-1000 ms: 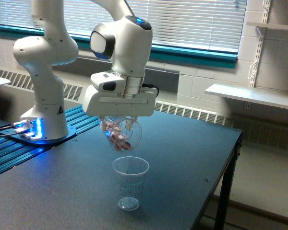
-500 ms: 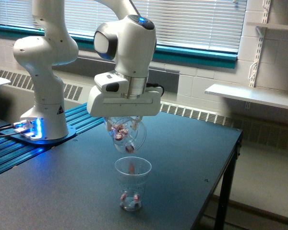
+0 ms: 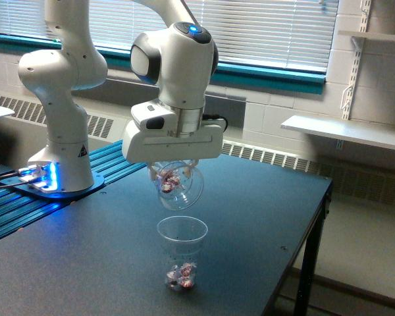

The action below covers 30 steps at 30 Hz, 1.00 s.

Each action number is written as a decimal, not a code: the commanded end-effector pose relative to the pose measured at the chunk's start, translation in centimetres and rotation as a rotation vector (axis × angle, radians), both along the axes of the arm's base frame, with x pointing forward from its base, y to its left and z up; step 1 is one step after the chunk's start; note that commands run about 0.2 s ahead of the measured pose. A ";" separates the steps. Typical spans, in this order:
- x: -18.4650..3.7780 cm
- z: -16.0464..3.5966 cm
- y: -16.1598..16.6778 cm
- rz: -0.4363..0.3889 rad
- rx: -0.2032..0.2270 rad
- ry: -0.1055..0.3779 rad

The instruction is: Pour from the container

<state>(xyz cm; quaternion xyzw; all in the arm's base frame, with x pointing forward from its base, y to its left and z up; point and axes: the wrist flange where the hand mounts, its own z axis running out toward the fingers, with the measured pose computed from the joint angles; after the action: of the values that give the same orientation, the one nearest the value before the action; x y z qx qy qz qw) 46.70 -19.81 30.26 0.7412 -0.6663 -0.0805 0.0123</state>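
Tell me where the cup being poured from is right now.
In the exterior view, the tilted clear cup hangs in the end effector at the centre, directly above the upright dotted cup standing on the dark table.

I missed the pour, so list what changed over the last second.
The gripper rose slightly, drifting toward the exterior view's right, with the tilted container in its jaws. Pink pieces dropped out and now lie at the bottom of the dotted cup; some remain in the container. The dotted cup and table stayed put.

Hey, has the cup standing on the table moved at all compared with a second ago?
No. The standing cup sits at the same spot on the dark table, equally far from its right edge; only small reddish pieces now lie in its bottom.
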 end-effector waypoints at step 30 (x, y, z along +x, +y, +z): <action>0.7 0.0 -2.8 -0.095 0.110 0.054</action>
<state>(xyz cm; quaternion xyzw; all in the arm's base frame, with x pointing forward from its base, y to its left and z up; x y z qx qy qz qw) 47.21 -22.15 30.20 0.7104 -0.6913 -0.1318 -0.0105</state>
